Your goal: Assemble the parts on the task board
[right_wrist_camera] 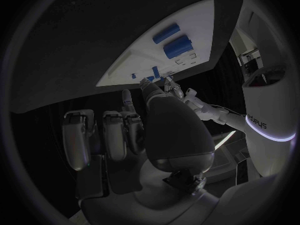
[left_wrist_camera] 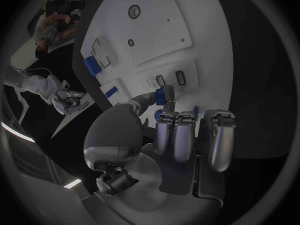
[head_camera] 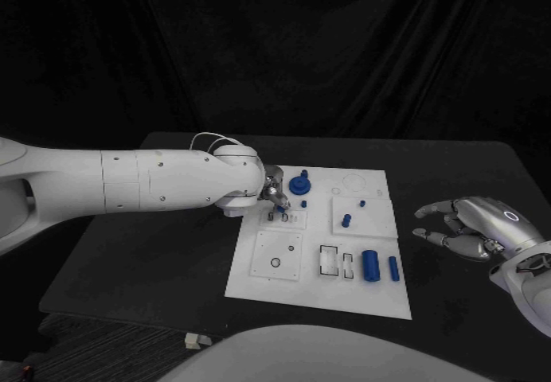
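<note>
White against the black surface (head_camera: pixel 138 263), your task board (head_camera: pixel 327 282) lies in the middle, and your left hand (head_camera: pixel 270 193) is down over its far left part, beside a blue round knob (head_camera: pixel 299 186) that stands on the board. In the left wrist view the thumb and one of the fingers (left_wrist_camera: pixel 164 130) pinch a small blue piece (left_wrist_camera: pixel 165 94) just above a pair of small dark slots (left_wrist_camera: pixel 170 79); the other fingers are curled alongside. On the near right of the board you have a thick blue cylinder (head_camera: pixel 369 265) lying beside a thinner blue rod (head_camera: pixel 394 269), with two small blue pegs (head_camera: pixel 348 220) on the raised square plate further back. Your right hand (head_camera: pixel 470 229) hovers off the board's right edge, fingers half curled and apart, holding nothing. No writing on the board can be read.
</note>
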Controlling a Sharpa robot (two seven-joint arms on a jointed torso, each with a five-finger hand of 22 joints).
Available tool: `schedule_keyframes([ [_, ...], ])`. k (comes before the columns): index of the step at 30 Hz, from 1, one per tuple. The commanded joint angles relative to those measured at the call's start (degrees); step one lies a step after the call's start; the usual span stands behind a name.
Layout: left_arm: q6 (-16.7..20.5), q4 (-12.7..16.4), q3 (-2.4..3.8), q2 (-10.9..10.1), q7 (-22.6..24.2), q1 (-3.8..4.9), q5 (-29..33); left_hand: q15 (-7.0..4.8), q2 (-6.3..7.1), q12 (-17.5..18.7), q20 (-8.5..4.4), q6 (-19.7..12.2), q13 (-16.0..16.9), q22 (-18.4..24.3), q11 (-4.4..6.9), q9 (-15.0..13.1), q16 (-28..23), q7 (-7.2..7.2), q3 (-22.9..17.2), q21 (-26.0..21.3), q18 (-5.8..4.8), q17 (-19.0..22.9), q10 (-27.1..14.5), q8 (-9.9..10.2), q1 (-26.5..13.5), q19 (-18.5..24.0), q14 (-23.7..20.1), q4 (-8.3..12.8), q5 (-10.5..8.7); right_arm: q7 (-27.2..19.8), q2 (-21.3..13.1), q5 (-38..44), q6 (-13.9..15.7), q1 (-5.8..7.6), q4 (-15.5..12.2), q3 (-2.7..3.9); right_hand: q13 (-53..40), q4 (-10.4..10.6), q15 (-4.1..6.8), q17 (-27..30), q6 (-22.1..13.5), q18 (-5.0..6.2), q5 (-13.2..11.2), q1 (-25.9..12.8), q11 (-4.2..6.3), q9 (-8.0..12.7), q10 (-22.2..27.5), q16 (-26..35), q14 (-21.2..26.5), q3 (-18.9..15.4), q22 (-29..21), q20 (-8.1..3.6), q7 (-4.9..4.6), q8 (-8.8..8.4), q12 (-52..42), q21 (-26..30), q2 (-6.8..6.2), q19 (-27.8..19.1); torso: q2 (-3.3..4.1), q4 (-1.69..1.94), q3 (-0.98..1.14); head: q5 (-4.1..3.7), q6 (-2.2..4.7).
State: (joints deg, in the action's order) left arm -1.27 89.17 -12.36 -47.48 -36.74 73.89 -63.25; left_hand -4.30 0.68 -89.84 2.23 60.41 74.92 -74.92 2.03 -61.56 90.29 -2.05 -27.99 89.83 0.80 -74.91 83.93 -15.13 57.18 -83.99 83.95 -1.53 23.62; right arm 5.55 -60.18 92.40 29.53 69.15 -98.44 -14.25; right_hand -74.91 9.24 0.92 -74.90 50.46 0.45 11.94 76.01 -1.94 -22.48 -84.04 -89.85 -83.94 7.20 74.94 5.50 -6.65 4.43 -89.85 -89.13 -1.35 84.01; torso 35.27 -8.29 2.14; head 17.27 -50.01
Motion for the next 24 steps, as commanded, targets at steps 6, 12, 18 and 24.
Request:
schedule_keyframes([
  [6,0.8,0.1,0.03,0.3,-0.7,-0.21,0.3,-0.45,-0.06,-0.2,-0.41,0.9,15.1,-15.1,0.31,0.4,-0.3,0.74,-0.6,0.2,-0.80,-15.1,6.1,0.7,-0.9,-6.0,6.1,0.1,-0.04,1.3,0.0,0.3,-0.4,-0.15,-0.2,0.03,-15.1,0.3,0.35,-15.1,0.4,-0.06,0.2,0.2,0.18,0.1,-6.0,-0.2,-6.1,0.1,14.5,-0.31,0.02,-0.06,-0.1,0.3,0.16,4.9,0.00,-0.03,0.03,0.23,0.01],
  [12,0.7,0.4,0.03,0.4,-0.7,-0.77,0.3,-0.45,-0.05,-0.2,-0.42,1.0,15.1,-15.1,0.29,0.5,-0.3,0.71,-0.6,0.2,-0.80,-15.1,6.1,0.9,-1.0,-6.0,6.1,0.1,-0.13,1.2,-0.1,0.3,0.2,-0.15,-0.3,0.03,-15.1,0.3,0.35,-15.1,0.4,-0.06,0.2,0.2,0.18,0.1,-6.0,-0.2,-6.1,0.1,14.5,-0.31,0.02,-0.06,-0.1,0.3,0.16,4.9,-0.01,0.06,0.02,0.20,0.01],
  [18,0.7,0.3,0.03,0.5,-0.5,-1.48,0.3,-0.45,-0.08,-0.2,-0.43,1.1,15.1,-15.1,0.28,0.6,-0.3,0.70,-0.7,0.2,-0.80,-15.1,6.1,1.0,-1.1,-6.0,6.1,0.0,-0.23,1.2,-0.3,0.3,0.3,-0.15,-0.3,0.03,-15.1,0.3,0.36,-15.1,0.5,-0.06,0.2,0.3,0.19,0.1,-6.0,-0.2,-6.1,0.1,14.5,-0.31,0.02,-0.08,-0.1,0.3,0.15,4.9,0.02,0.10,-0.01,0.27,0.01],
  [24,1.1,0.4,0.03,0.7,-0.3,-1.90,0.3,-0.45,-0.13,-0.2,-0.43,1.2,15.1,-15.1,0.28,0.7,-0.3,0.70,-0.7,0.2,-0.80,-15.1,6.1,1.1,-1.1,-6.0,6.1,0.0,-0.27,1.2,-0.4,0.3,0.3,-0.15,-0.4,0.03,-15.1,0.3,0.36,-15.1,0.5,-0.06,0.2,0.3,0.19,0.1,-6.0,-0.2,-6.1,0.1,14.5,-0.31,0.02,-0.08,-0.1,0.3,0.15,4.9,0.02,0.07,-0.07,0.27,0.01],
])
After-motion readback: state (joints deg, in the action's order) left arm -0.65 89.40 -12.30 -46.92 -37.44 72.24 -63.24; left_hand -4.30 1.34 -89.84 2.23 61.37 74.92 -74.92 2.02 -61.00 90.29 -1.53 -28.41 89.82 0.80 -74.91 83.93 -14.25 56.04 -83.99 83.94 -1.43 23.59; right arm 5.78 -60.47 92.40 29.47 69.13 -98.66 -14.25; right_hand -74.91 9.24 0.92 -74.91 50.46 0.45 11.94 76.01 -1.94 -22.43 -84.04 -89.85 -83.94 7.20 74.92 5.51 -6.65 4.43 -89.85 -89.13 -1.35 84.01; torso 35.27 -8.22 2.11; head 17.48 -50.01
